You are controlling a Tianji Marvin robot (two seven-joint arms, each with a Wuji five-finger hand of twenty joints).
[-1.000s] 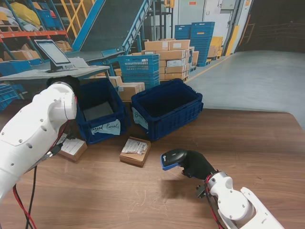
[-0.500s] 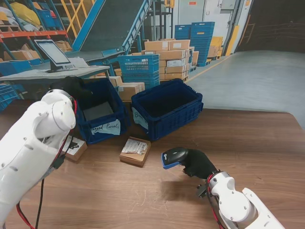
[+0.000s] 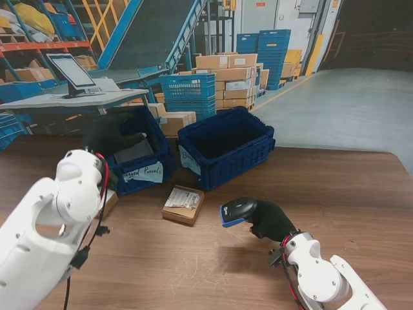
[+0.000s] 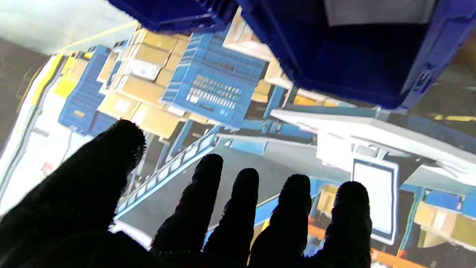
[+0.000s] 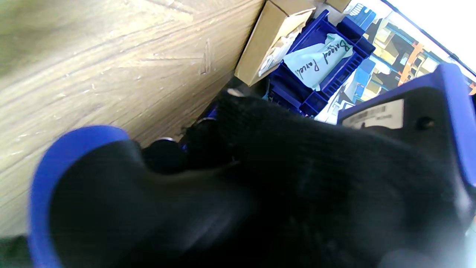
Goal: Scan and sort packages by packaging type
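One flat parcel lies in the "Bagged Parcels" bin (image 3: pixel 139 155); the cardboard box (image 3: pixel 182 205) (label up) awaits scanning. Right hand (image 3: pixel 271 221) grips the barcode scanner (image 3: pixel 233 212), left hand (image 3: pixel 111 132) hovers spread, empty

the right hand (image 5: pixel 297 178), in its black glove, is filling most of the view and wrapping around a black scanner with blue trim (image 5: pixel 427 123). a white label (image 5: pixel 373 113) is showing on the scanner's body. beyond the hand the wooden bench (image 5: pixel 93 56) is stretching away. a cardboard box (image 5: pixel 264 41) is lying on it, sitting just beside a blue bin (image 5: pixel 334 70) carrying a pale handwritten tag (image 5: pixel 316 59) reading bagged parcels.
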